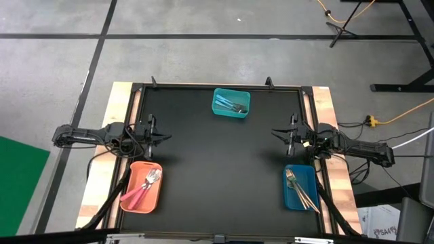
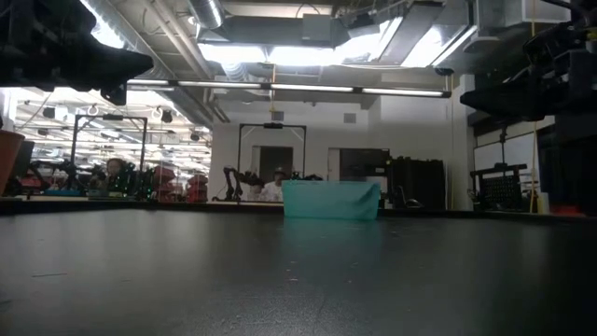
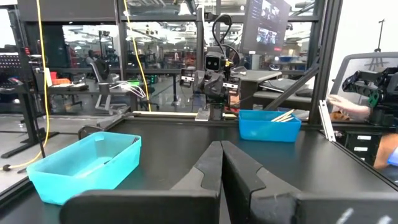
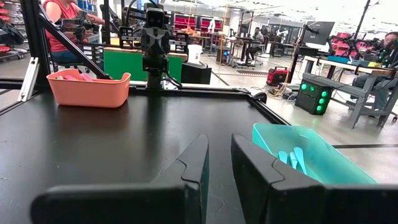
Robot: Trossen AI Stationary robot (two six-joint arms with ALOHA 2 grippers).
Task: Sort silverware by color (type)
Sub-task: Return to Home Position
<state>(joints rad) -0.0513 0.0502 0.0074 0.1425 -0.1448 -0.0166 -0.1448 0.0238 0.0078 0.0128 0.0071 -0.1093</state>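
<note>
The silverware lies sorted in three bins on the black table (image 1: 217, 163). Pink-handled pieces (image 1: 144, 184) lie in an orange bin (image 1: 129, 202) at the near left. Light-blue ones (image 1: 229, 104) lie in a teal bin (image 1: 245, 107) at the far middle. Gold-brown ones (image 1: 298, 186) lie in a blue bin (image 1: 290, 196) at the near right. My left gripper (image 1: 166, 136) hovers shut at the table's left edge, its fingers (image 3: 211, 163) touching. My right gripper (image 1: 274, 133) hovers at the right edge, open by a narrow gap (image 4: 219, 137), with nothing in it. Both point level toward the table's middle.
Clamps stand at the table's far edge (image 1: 269, 82). The wooden side boards (image 1: 325, 102) carry both arm bases. A wide bare stretch of table lies between the three bins. Beyond the table, people sit at workbenches, one behind the orange bin (image 4: 88, 87).
</note>
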